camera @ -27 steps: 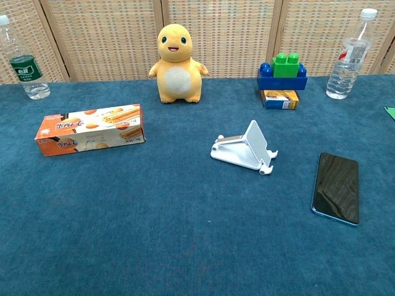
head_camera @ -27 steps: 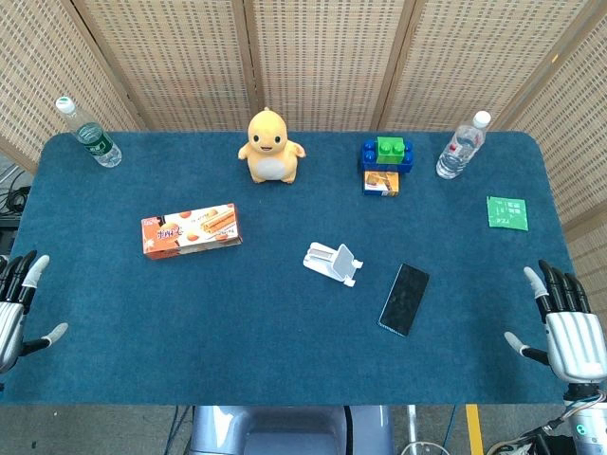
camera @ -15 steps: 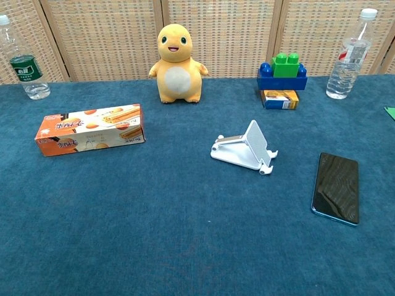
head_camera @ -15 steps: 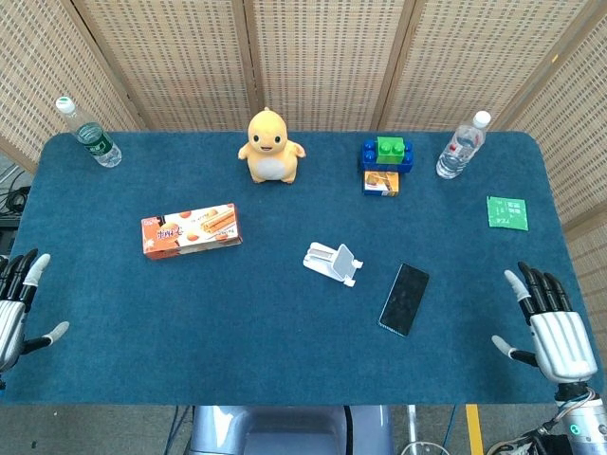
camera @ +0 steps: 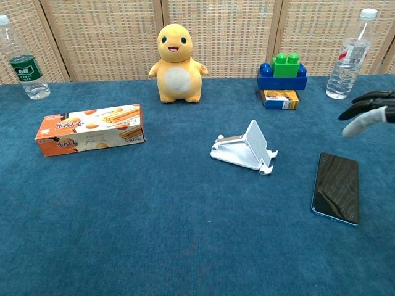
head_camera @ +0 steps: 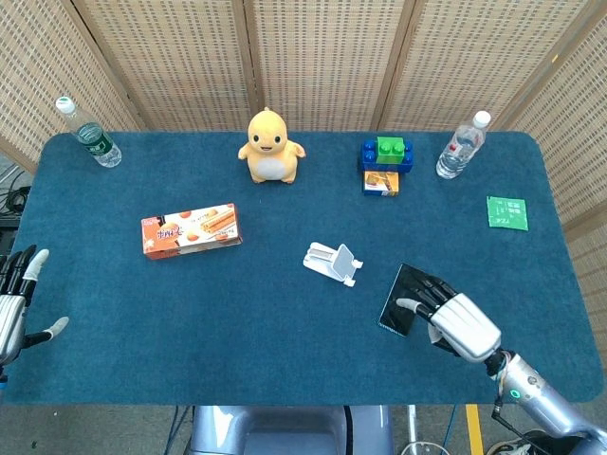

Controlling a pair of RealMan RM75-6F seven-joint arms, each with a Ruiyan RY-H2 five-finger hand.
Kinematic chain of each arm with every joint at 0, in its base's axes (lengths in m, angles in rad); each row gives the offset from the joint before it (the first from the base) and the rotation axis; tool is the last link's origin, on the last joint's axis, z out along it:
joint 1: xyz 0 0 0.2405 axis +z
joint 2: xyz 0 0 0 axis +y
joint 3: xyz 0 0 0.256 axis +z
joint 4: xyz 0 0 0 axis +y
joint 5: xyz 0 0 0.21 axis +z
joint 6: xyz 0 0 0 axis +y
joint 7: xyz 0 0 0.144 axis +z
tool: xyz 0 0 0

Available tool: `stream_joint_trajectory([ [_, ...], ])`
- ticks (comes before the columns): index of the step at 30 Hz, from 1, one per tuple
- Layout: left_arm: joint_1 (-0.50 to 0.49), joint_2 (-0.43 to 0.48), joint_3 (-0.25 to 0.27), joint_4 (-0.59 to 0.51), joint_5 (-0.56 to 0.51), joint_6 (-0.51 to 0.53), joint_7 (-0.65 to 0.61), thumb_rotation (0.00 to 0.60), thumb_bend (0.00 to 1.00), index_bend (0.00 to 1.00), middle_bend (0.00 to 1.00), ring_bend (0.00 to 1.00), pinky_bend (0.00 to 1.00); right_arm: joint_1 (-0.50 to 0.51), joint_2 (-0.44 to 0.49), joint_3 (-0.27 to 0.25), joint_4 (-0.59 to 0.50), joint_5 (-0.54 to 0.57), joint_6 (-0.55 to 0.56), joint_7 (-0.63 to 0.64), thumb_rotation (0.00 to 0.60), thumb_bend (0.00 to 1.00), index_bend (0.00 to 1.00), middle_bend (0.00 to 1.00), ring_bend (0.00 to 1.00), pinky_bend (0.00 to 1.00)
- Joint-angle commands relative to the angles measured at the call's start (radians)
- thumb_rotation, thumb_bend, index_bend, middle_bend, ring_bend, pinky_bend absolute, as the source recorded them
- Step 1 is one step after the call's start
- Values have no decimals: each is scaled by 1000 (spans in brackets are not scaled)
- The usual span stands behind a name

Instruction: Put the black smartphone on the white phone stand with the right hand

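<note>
Black smartphone (head_camera: pixel 402 297) flat nr table's (head_camera: pixel 285 351) front-right, right hand (head_camera: pixel 453 318) above, fingers partly curled, holding nothing.

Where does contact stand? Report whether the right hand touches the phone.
Apart. The chest view shows the right hand hovering with bare tablecloth between its fingertips and the phone; the head view only overlaps them.

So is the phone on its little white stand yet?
Not yet. The black smartphone lies flat on the blue table, apart from the white phone stand; the right hand hovers above it.
</note>
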Motion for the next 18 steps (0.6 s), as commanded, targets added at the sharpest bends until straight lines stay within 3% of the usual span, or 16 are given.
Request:
stream_joint_trajectory([
  [1, 2, 0, -1, 4, -4, 2, -5, 600, 0, 0, 0, 0, 0, 56, -51, -6, 20, 4, -83, 2, 600, 1000, 240, 160, 63, 145],
  [7, 3, 0, -2, 5, -9, 0, -8, 600, 0, 0, 0, 0, 0, 94, -117, -21, 46, 32, -180, -90, 600, 1000, 248, 164, 66, 155],
  [18, 5, -4, -1, 5, -12, -1, 0, 600, 0, 0, 0, 0, 0, 115, -198, -23, 69, 125, -259, -161, 600, 1000, 250, 164, 68, 155],
])
